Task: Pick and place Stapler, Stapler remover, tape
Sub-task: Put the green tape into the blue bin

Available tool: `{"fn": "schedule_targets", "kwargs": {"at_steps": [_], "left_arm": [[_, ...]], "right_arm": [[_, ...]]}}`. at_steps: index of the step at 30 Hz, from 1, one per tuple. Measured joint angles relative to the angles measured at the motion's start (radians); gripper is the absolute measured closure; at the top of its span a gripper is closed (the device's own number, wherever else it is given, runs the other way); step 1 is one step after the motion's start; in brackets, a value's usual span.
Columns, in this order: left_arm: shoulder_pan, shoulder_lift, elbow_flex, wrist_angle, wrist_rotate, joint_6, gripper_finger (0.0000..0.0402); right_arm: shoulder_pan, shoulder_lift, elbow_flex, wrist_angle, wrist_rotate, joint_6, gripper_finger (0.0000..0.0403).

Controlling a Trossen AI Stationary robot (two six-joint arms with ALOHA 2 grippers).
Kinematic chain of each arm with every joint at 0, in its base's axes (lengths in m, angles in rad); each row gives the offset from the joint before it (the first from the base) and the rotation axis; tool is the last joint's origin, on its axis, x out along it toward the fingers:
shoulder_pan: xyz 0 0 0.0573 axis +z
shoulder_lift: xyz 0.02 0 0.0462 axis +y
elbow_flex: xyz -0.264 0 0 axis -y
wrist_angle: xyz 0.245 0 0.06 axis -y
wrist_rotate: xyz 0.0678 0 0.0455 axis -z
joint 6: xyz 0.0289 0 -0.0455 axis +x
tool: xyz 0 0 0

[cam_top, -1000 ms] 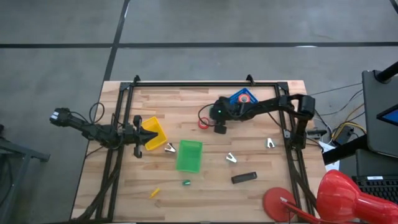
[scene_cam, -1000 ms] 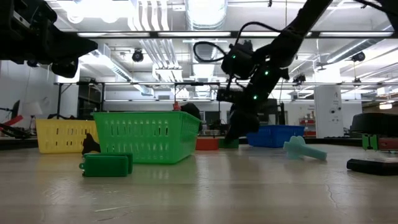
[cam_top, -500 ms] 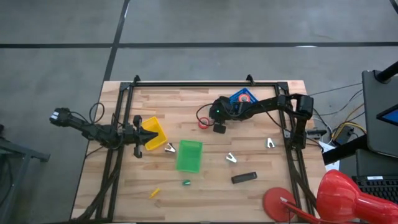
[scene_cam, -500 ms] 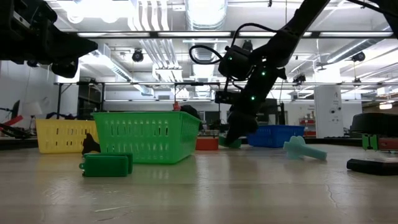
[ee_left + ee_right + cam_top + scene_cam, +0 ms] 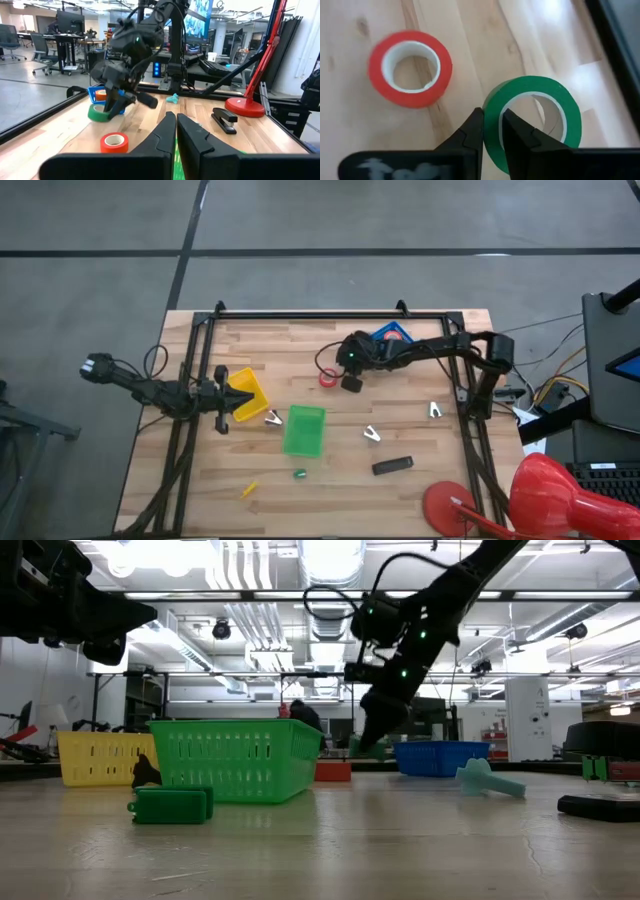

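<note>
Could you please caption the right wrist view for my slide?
Right gripper pinches the green tape roll's wall, red roll lying beside it.

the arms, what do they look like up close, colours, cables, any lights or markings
Both arms are dark, nearly black, built of slim jointed links. The right arm's end effector sits below a bulky wrist block with small green lights and a black cable looping above it. Its two fingers are flat, black and tapered. The left end effector has the same wedge-shaped black fingers. No readable markings show.
</note>
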Motion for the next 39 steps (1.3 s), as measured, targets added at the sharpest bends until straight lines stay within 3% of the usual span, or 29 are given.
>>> {"fn": "schedule_targets", "kwargs": {"at_steps": [11,19,31,39], "left_arm": [[0.000,0.000,0.000,0.000,0.000,0.000,0.0383],[0.000,0.001,0.000,0.000,0.000,0.000,0.0381],[0.000,0.002,0.000,0.000,0.000,0.000,0.0382],[0.000,0.002,0.000,0.000,0.000,0.000,0.0381]], "right_arm": [[0.007,-0.260,-0.078,-0.120,0.004,0.144,0.0356],[-0.053,-0.415,-0.146,-0.178,-0.003,0.284,0.0355],[-0.165,-0.370,-0.221,-0.172,-0.003,0.359,0.0352],[-0.177,-0.289,-0.221,-0.115,-0.003,0.345,0.0353]]}}
